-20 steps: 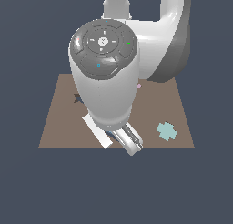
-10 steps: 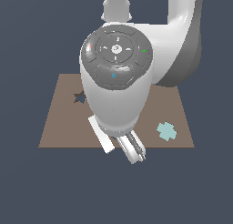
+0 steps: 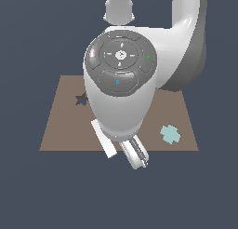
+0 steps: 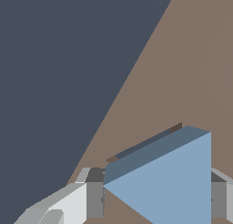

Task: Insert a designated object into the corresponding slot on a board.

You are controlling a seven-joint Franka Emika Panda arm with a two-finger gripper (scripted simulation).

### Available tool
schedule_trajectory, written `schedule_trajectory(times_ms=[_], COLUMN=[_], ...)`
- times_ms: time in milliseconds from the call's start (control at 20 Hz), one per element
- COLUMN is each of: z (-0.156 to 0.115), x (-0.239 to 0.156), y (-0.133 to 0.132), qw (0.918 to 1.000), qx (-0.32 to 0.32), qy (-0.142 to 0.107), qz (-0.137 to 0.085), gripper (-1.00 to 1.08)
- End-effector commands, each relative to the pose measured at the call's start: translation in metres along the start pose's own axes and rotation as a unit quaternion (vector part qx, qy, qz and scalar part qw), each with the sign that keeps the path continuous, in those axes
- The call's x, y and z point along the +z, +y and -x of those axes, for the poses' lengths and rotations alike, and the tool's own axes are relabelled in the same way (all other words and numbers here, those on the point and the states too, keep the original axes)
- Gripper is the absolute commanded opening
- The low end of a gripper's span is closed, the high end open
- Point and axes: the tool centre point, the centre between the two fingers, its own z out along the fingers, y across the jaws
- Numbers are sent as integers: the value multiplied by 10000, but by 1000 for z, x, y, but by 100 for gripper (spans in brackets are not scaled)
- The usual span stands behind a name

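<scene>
The light-blue triangular block (image 4: 168, 182) sits between my two fingers, one finger (image 4: 88, 198) on each side, so my gripper (image 4: 154, 196) is shut on it just above the brown board (image 4: 191, 73). In the exterior view the gripper (image 3: 135, 153) hangs over the board's (image 3: 60, 125) near edge, and the arm's big white body hides the block and the middle of the board. Part of the triangular slot shows in the wrist view, just behind the block's upper edge.
A dark star-shaped hole (image 3: 82, 100) lies on the board toward the exterior view's left. A teal cross-shaped block (image 3: 169, 134) rests near the board's right corner. Beyond the board's edge there is only dark floor (image 4: 54, 82).
The arm's body has come closer to the exterior camera and looms larger. The gripper has shifted slightly toward the board's near edge and a little to the exterior view's right.
</scene>
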Motion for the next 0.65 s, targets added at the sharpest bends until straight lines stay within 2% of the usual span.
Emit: schedule_trajectory(times_ms=[0,100,150,600], z=[0,0,0,0], x=[5,7,7,7], y=[0,0,0,0], qw=[10000,10000,10000,10000], qx=[8,11,11,11], qy=[-2,-3,-3,-3], qz=[3,2,2,2], gripper=[-100,-100,100,100])
